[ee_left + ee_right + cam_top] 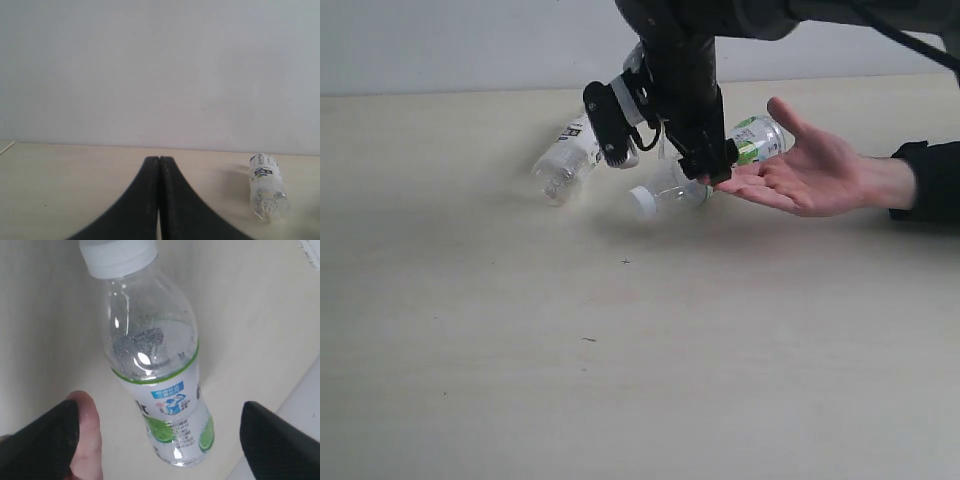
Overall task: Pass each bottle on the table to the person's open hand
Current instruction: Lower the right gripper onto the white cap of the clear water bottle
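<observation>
A clear bottle (757, 140) with a white cap and green lime label lies slanted, its label end beside the person's open hand (810, 175), its cap end low over the table (620, 350). My right gripper (665, 165) straddles it from above, open, and neither finger touches it. In the right wrist view this bottle (155, 365) lies between the wide-apart fingers of the gripper (160, 440), with a fingertip of the hand (87, 435) beside one finger. A second bottle (565, 160), white-labelled with dark print, lies on the table behind. My left gripper (159, 165) is shut and empty, and the dark-print bottle (267, 192) lies off to its side.
The person's arm in a black sleeve (925, 180) comes in from the right edge. A pale wall (470, 40) runs behind the table's far edge. My right arm reaches in from the top right.
</observation>
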Motion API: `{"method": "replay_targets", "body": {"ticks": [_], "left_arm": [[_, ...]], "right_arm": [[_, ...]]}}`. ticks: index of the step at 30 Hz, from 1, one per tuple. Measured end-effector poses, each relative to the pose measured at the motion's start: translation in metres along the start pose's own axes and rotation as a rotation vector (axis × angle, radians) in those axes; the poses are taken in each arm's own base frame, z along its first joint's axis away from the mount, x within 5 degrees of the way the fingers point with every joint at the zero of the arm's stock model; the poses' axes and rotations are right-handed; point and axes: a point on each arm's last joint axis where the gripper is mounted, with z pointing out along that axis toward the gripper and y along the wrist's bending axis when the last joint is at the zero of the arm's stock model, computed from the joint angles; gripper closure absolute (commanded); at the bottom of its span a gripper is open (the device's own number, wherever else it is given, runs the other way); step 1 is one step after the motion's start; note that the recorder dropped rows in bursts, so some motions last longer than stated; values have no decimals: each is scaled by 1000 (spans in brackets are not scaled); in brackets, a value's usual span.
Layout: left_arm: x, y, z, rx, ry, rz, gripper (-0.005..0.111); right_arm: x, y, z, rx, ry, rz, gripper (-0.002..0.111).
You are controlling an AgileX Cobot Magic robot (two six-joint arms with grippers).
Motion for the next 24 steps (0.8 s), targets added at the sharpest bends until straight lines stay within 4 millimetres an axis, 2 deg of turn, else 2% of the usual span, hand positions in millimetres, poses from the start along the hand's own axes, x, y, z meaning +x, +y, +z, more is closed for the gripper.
{"method": "replay_targets", "body": {"ticks": [11, 14, 19, 22, 23, 24], "left_arm": [[0, 0, 0, 0, 0, 0, 107], [0, 0, 0, 0, 0, 0, 107], [0, 0, 0, 0, 0, 0, 107], [0, 0, 0, 0, 0, 0, 107], [0, 0, 0, 0, 0, 0, 107], [0, 0, 0, 0, 0, 0, 107]], "right_arm": [[-11, 1, 25, 9, -6, -29, 25], [-17, 3, 41, -5, -1, -48, 25], [-22, 5, 57, 1, 10, -77, 26], [-24, 8, 70, -3, 39, -105, 49], [-25, 8, 71, -2, 46, -105, 68], [-24, 7, 72, 11, 61, -95, 77]]}}
